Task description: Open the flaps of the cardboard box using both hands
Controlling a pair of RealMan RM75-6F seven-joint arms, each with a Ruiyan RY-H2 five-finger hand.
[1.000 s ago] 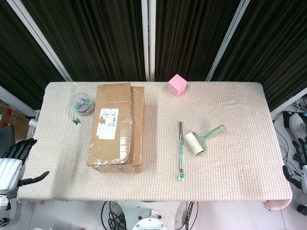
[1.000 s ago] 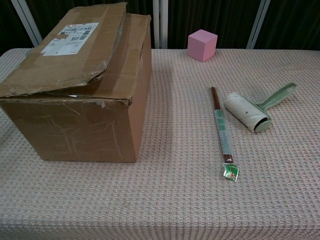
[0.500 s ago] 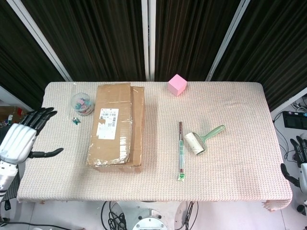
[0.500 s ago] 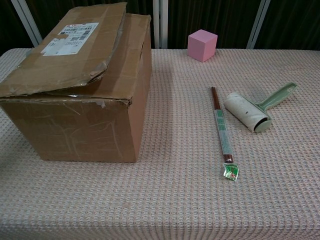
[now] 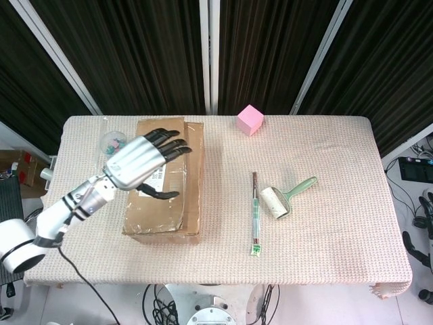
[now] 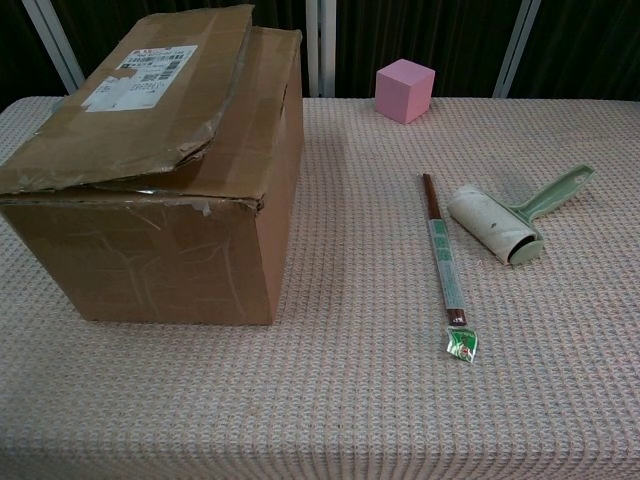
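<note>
The cardboard box (image 5: 166, 179) stands on the left half of the table, flaps down, its labelled top flap overlapping the other one. The chest view shows the box (image 6: 170, 190) with that flap's front corner slightly raised and no hand on it. My left hand (image 5: 141, 162) hovers above the box top, fingers spread and holding nothing; it is high enough to stay out of the chest view. Only a sliver of my right hand (image 5: 414, 245) shows, off the table's right edge.
A pink cube (image 5: 249, 120) sits at the back centre. A thin brown stick in a green wrapper (image 5: 255, 213) and a green-handled lint roller (image 5: 283, 196) lie right of the box. A jar of coloured clips (image 5: 110, 141) stands left of the box, partly behind my hand.
My left hand has swung from beyond the table's left edge up and right to above the box. The right hand has slipped further out of view. The box has not moved.
</note>
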